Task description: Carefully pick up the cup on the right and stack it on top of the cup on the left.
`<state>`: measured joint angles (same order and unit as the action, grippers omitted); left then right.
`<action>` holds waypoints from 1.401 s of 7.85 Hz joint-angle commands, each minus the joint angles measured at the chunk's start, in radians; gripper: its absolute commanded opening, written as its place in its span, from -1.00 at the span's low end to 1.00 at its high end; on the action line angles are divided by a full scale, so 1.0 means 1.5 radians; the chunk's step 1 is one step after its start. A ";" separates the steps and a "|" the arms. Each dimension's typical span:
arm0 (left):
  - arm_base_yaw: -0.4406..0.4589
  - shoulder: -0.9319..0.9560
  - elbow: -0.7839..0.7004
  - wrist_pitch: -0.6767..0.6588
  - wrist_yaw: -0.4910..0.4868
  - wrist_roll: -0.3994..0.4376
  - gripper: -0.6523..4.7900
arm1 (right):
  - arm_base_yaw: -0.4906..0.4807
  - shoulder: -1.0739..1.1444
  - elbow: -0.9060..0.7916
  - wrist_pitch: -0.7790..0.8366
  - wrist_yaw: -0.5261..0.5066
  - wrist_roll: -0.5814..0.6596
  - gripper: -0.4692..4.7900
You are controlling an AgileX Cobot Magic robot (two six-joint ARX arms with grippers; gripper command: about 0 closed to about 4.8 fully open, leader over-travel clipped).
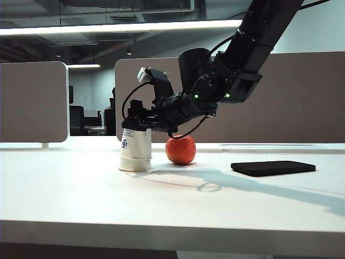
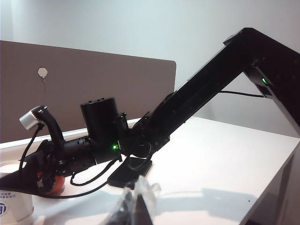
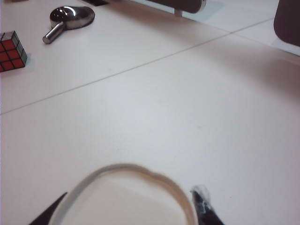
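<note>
Cup [image 3: 123, 197] bottom between right gripper [image 3: 126, 206] jaws

cup bottom: covered by the right gripper [image 1: 136, 123]; contact between jaws and cup wall cannot be told.
cup in right wrist view [image 3: 124, 197]: blurred, lower part cut off by the picture's edge.
red fruit [image 1: 180, 150]: top hidden behind the arm.
left gripper [image 2: 133, 206]: blurred, cut off; jaws shut.
puzzle cube [image 3: 10, 50]: cut off at the edge.
</note>
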<state>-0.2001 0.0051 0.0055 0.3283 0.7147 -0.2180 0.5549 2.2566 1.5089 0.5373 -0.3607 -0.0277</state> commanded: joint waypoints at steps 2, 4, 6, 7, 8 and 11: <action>0.000 0.000 0.002 0.006 0.003 0.000 -0.78 | 0.001 -0.001 0.003 -0.042 0.002 -0.002 0.39; 0.000 0.000 0.002 0.006 0.003 0.000 -0.78 | 0.001 -0.001 0.003 -0.036 0.005 -0.002 0.75; 0.000 0.000 0.002 0.006 0.003 0.000 -0.78 | 0.001 -0.026 0.004 0.043 -0.001 0.014 0.87; 0.000 0.000 0.002 0.006 0.003 0.000 -0.78 | 0.001 -0.052 0.004 0.049 0.000 0.016 0.87; 0.000 0.000 0.002 0.006 0.003 0.000 -0.78 | -0.012 -0.092 0.004 0.033 0.003 0.016 0.87; 0.000 0.000 0.002 0.001 -0.003 0.000 -0.78 | -0.109 -0.185 0.002 -0.122 0.009 -0.006 0.75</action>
<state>-0.2001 0.0048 0.0059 0.3283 0.7124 -0.2180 0.4076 2.0056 1.5089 0.4080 -0.3351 -0.0139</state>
